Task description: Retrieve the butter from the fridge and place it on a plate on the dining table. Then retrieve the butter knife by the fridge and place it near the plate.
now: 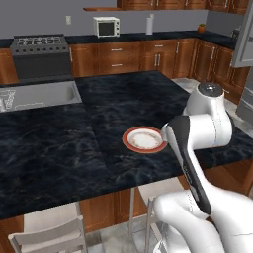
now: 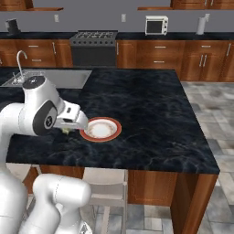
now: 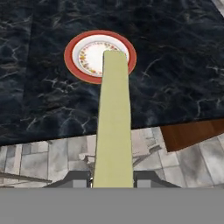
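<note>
Jutting from the claw [image 3: 113, 179], the butter [image 3: 114, 127] points toward the plate [image 3: 74, 65].

Ahead of me: grey wall [image 1: 44, 20], wooden cabinets [image 1: 138, 57], black stove [image 1: 40, 54], white microwave [image 1: 106, 26], steel sink [image 1: 42, 95], grey tiled floor [image 2: 215, 109].

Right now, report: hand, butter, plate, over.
Hand shut on butter, stick pointing out toward plate. Plate bare on dining table, near its edge. Butter not yet set down. Nothing between butter and plate.
</note>
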### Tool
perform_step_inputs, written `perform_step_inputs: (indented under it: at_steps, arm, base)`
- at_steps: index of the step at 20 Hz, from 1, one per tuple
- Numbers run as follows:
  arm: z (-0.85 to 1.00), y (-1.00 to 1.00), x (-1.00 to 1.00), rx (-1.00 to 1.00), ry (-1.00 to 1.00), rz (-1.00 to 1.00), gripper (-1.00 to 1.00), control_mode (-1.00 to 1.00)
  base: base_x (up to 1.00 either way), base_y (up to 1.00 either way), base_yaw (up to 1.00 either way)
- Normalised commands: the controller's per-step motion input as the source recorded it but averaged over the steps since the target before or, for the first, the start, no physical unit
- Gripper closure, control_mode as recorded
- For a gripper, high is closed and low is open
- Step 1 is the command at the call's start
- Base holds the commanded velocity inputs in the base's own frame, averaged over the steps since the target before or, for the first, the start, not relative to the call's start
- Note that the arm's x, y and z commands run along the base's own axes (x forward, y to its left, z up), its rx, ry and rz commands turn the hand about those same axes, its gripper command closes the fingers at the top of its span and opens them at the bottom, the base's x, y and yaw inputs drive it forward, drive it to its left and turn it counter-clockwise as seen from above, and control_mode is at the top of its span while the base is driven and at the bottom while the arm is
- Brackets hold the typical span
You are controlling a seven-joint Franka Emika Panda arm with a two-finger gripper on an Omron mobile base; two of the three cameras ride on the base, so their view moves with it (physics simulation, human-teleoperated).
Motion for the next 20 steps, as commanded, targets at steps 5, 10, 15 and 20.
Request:
perform_step_inputs:
  at_steps: [5, 10, 15, 20]
  arm:
    - [-0.22, 0.07, 1.00, 0.00, 0.00, -0.07, 1.00, -1.00]
    - [-0.43, 0.00, 0.93, 0.04, -0.01, -0.07, 1.00, -1.00]
    - [-0.37, 0.00, 0.78, 0.13, 0.00, -0.02, 1.00, -1.00]
    - [-0.33, 0.00, 0.61, 0.04, 0.00, -0.03, 1.00, -1.00]
  base:
    - [0.00, 0.00, 0.00]
    - [0.00, 0.00, 0.00]
    - [0.00, 0.00, 0.00]
    - [0.00, 0.00, 0.00]
